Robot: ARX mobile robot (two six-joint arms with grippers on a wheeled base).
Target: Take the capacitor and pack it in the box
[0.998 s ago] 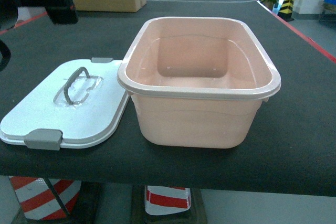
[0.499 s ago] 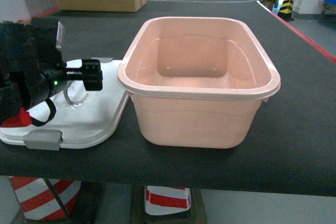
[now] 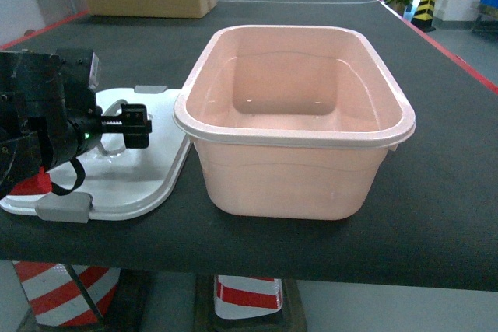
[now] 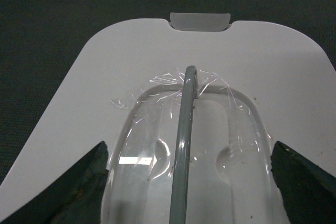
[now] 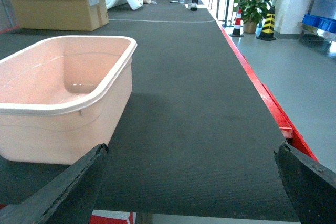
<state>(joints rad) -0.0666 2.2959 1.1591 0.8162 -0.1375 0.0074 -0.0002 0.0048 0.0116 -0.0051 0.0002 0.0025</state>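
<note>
The box (image 3: 294, 118), a pale pink tub, stands open on the dark counter (image 3: 436, 207). Its interior shows no contents in the head view. Its white lid (image 3: 148, 172) lies flat on the counter just left of the box, one edge close against the box wall; a grey latch (image 3: 64, 207) shows at the lid's near edge.

The left tool (image 3: 134, 126) is over the lid, left of the box, at the grey handle (image 4: 184, 145). The head view shows the tool only from the side. The left wrist view shows what the head view does not: both fingers (image 4: 73, 192) spread wide, one on each side of the handle recess, the handle upright between them and touched by neither. Clear film (image 4: 157, 85) lies crinkled over the recess. The left tool holds nothing.

The right tool (image 5: 191, 192) does not appear in the head view. The right wrist view shows its fingers set wide apart with nothing between them, right of the box, over bare counter. That view also shows a brown cardboard carton (image 5: 58, 3) behind the box.

No capacitor can be made out in any view.
</note>
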